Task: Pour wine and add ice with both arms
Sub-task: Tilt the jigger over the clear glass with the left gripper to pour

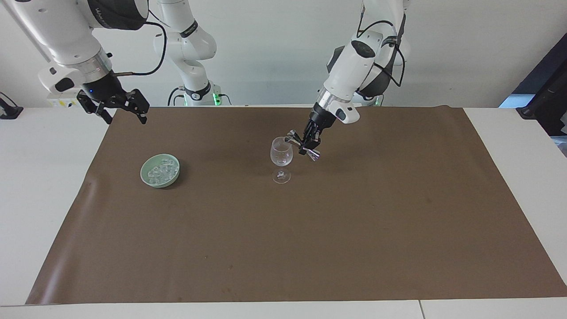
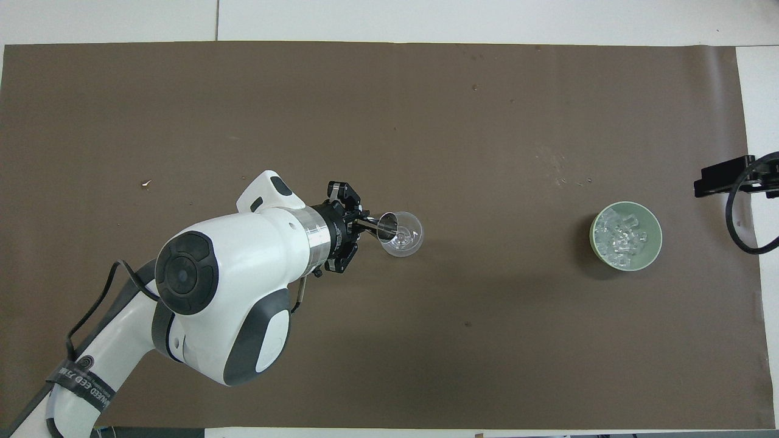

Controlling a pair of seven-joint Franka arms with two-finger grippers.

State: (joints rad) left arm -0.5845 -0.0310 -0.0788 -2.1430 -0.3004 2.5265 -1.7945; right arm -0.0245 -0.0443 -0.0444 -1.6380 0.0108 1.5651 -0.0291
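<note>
A clear wine glass [image 1: 281, 153] [image 2: 403, 235] stands upright mid-mat. My left gripper [image 1: 308, 142] [image 2: 359, 224] is shut on the waist of a steel double-ended jigger [image 1: 292, 138] [image 2: 386, 225]. The jigger is tipped, with its mouth at the glass's rim on the side toward the left arm's end. I cannot make out the wine, either as a stream or in the glass. The ice [image 1: 160, 171] [image 2: 622, 237] lies heaped in a pale green bowl [image 1: 147, 176] [image 2: 656, 243] toward the right arm's end. My right gripper [image 1: 126, 113] waits open and empty, raised over the mat's side edge there.
A brown mat [image 1: 310, 230] [image 2: 389, 109] covers most of the white table [image 1: 44, 186]. A black fixture [image 1: 9, 110] sits at the table's edge past the right arm.
</note>
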